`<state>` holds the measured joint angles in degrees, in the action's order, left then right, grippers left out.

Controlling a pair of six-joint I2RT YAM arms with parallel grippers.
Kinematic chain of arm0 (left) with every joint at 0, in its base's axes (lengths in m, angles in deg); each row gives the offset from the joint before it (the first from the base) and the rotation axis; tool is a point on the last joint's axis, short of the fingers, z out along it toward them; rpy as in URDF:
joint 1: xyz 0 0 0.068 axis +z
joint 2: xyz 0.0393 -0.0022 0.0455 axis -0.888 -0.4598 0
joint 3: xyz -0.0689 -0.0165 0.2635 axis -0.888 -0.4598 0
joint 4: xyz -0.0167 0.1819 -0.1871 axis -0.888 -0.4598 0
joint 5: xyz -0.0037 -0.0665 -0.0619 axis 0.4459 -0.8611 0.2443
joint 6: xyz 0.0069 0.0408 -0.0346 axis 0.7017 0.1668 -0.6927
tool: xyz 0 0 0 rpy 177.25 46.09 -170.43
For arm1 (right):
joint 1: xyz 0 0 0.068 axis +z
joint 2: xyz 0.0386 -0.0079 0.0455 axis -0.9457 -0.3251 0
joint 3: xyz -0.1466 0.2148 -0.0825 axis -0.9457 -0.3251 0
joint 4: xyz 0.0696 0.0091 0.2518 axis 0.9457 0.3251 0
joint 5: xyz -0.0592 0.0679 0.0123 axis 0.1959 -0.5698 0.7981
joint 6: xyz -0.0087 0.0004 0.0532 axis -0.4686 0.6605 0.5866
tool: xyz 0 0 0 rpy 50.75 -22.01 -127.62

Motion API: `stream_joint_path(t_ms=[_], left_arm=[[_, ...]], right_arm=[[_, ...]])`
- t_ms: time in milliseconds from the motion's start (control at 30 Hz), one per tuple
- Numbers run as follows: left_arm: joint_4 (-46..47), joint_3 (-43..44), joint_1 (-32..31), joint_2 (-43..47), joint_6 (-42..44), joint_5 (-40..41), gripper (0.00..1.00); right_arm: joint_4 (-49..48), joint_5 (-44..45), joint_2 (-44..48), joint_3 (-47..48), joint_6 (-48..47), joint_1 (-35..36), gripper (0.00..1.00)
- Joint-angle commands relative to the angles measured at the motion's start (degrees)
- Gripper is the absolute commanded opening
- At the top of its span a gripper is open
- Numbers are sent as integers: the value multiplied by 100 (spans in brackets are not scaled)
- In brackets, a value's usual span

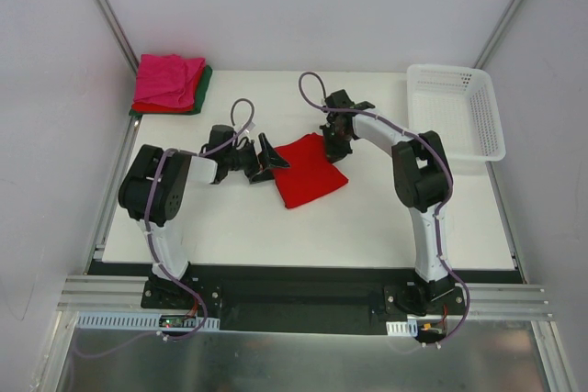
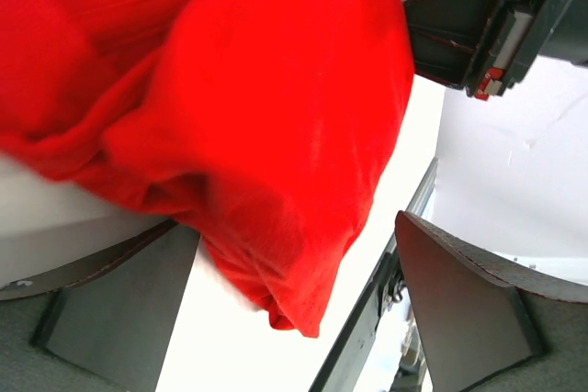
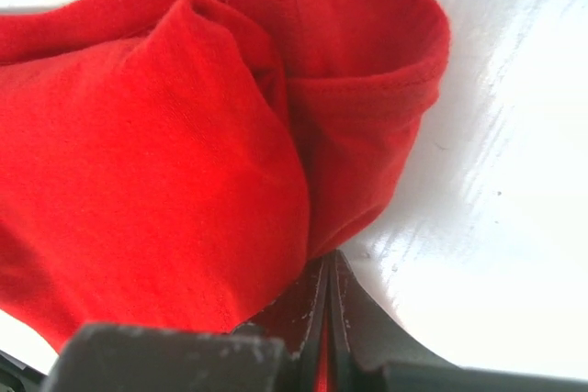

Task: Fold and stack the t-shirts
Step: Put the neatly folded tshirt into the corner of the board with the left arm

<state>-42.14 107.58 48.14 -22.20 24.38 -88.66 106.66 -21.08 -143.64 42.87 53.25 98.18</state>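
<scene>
T-shirt (image 1: 310,172), bright red and folded, pinched by right claw (image 1: 333,142); left claw (image 1: 271,159) wide

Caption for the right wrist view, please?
Right fingers shut on a fold of the red shirt on the white table.

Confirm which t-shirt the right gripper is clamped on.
The bright red t-shirt mid-table: the right gripper is shut on its right edge. The folded pink, red and green stack sits untouched in the far-left corner.
</scene>
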Motion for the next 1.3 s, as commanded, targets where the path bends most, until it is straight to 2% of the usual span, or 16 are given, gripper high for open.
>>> stream_joint_path(t_ms=[0, 233, 633, 900, 1100, 1267], left_arm=[[-1302, -424, 138, -13, 345, 1076, 94], [-1242, -906, 279, 199, 179, 1138, 96], [1086, -1654, 508, -416, -1201, 224, 97], [1141, -1654, 455, -478, -1246, 338, 97], [1141, -1584, 165, -513, -1307, 583, 96], [694, -1339, -133, -443, -1141, 891, 96]], right_arm=[[137, -170, 141, 117, 45, 62, 1], [137, -196, 176, 125, 54, 79, 1], [155, -170, 255, 99, 45, 88, 1], [172, -144, 264, 108, 37, 97, 1], [181, -170, 264, 82, 37, 88, 1], [172, -179, 264, 64, 37, 97, 1]])
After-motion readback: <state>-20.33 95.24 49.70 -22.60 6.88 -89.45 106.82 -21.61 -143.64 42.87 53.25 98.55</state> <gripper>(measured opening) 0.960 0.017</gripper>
